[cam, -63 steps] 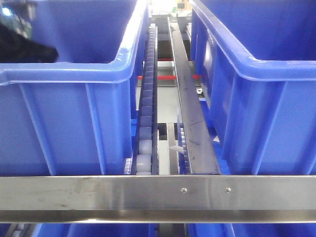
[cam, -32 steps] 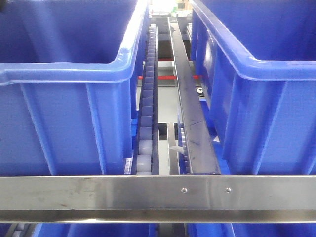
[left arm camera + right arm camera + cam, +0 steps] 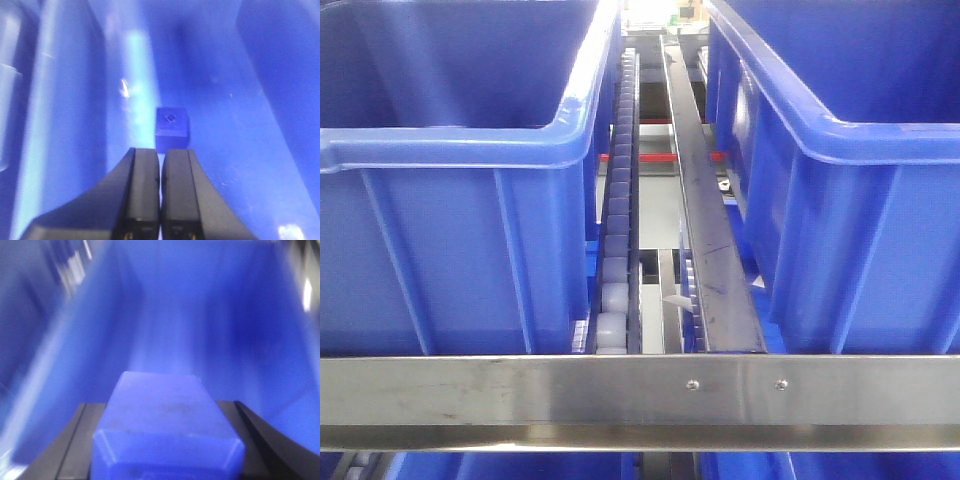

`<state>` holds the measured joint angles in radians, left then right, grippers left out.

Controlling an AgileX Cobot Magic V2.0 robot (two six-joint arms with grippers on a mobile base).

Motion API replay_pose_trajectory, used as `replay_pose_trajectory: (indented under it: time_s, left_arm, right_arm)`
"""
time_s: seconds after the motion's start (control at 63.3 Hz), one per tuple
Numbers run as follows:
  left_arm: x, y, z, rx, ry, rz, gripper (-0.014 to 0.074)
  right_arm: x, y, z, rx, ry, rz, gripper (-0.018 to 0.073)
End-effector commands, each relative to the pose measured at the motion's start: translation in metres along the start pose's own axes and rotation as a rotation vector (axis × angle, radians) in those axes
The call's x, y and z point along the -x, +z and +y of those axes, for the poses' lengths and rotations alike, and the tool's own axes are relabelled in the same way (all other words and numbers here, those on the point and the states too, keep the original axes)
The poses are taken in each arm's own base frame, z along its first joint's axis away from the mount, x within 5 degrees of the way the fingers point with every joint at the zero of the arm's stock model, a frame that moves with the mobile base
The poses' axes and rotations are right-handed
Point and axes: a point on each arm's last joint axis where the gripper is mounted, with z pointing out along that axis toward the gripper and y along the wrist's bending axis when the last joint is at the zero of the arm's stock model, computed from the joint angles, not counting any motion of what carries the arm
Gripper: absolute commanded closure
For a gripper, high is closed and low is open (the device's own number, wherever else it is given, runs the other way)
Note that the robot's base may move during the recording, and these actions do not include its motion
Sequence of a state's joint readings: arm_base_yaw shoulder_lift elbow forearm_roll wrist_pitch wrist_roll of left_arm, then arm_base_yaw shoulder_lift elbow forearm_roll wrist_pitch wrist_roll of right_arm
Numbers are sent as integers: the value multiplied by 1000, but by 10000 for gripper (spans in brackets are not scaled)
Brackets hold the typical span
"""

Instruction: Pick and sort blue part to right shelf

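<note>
While clamped in right hand [image 3: 167, 460], blue part [image 3: 165, 435], rectangular, bevelled edges.

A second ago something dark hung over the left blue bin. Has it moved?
Yes. It has gone from above the left bin, leaving the front view past that bin's upper left corner.

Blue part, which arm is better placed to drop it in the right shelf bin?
Right. The right gripper already holds a blue part above a bin; the left gripper is shut and empty.
</note>
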<state>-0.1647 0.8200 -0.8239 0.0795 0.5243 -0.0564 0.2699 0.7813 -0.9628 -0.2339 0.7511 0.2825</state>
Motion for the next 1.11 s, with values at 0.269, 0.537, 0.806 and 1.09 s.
replay_pose_trajectory:
  time_s: [0.269, 0.537, 0.806, 1.09]
  left_arm:
    - [-21, -60, 2, 4, 12, -273, 471]
    - [-36, -105, 3, 4, -4, -407, 471]
    - [-46, -120, 4, 7, -10, -415, 471]
    - [-49, -119, 5, 9, -10, -382, 471]
  right_arm:
    - [52, 120, 0, -109, -28, 315, 327]
    - [31, 226, -23, -81, -64, 488, 327]
    - [-3, 281, -24, -77, -78, 561, 327]
    - [-8, 290, -25, -80, -92, 552, 185]
